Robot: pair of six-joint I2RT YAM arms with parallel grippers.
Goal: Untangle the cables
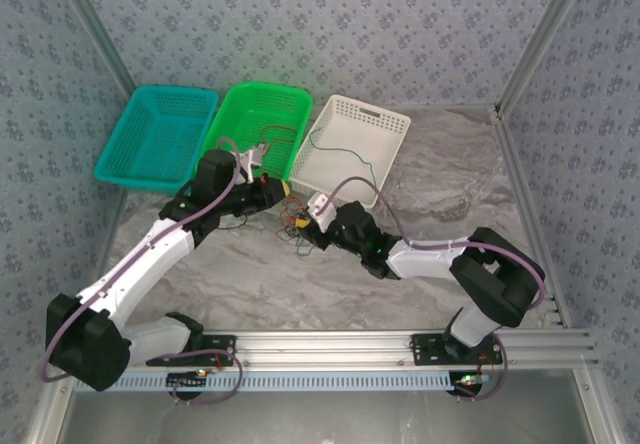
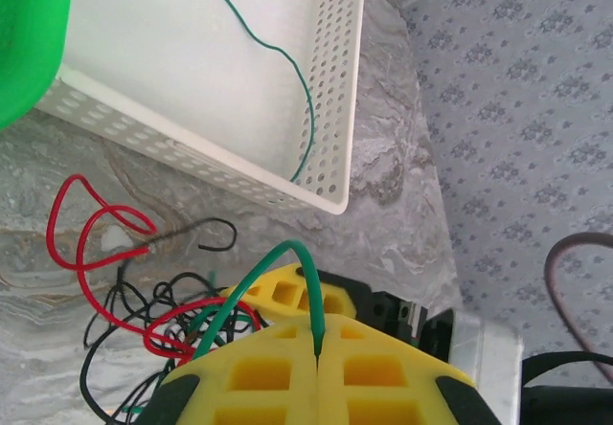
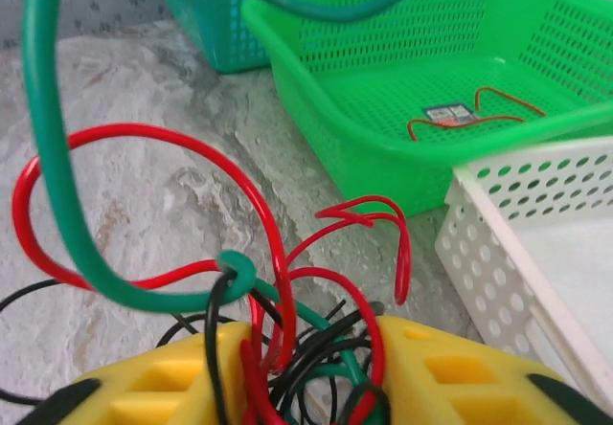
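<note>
A tangle of thin red, green and black cables [image 1: 298, 226] hangs above the marble table in front of the baskets. In the left wrist view my left gripper [image 2: 318, 334] is shut on a green cable [image 2: 239, 296] that arches up out of the tangle [image 2: 144, 310]. My right gripper [image 3: 311, 368] has its yellow fingers open around the knot of cables [image 3: 316, 339]. A thick green loop [image 3: 57, 205] rises from it to the left. From above, the left gripper [image 1: 283, 199] and the right gripper [image 1: 308, 221] meet at the tangle.
Three baskets stand in a row behind: teal [image 1: 130, 154], green [image 1: 255, 94] with a red cable [image 3: 488, 100] inside, and white [image 1: 385, 119] with a green cable [image 2: 287, 71] inside. Bare marble lies to the right of the arms.
</note>
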